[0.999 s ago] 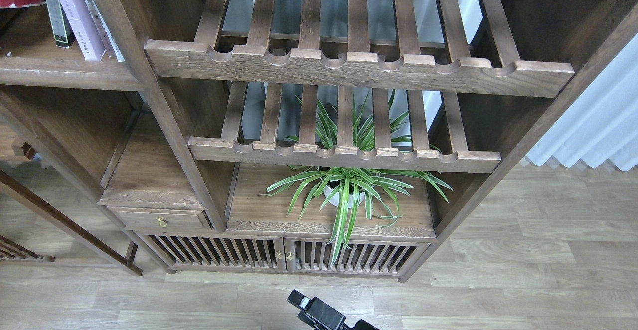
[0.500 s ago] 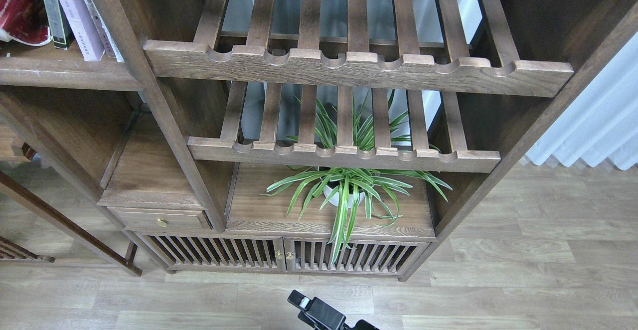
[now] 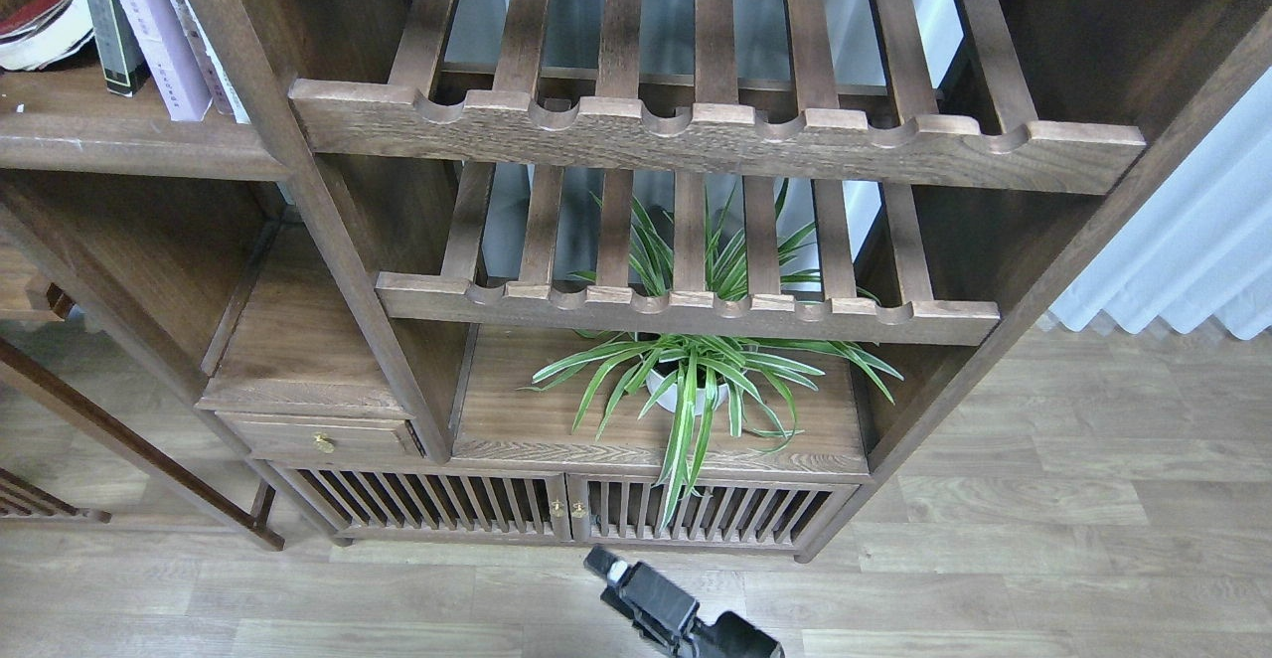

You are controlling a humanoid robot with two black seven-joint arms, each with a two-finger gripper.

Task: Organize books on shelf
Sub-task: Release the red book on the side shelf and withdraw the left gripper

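The books stand at the top left on the shelf, a dark-brown board with a rounded front edge. The red book leans at the far left edge, its white page edge showing, partly cut off by the frame. To its right stand the black-edged book and the white-and-lavender book, both upright. My right gripper is a small dark shape low at the bottom centre, far from the books; its fingers cannot be told apart. My left gripper is out of view.
A thin white book stands against the upright post. Two slatted racks with scalloped rails fill the middle. A potted spider plant sits on the lower cabinet top. A white curtain hangs at the right over the wood floor.
The red book has tipped from a flat red face to a lean with its white pages showing. My right gripper has shifted slightly right and up.
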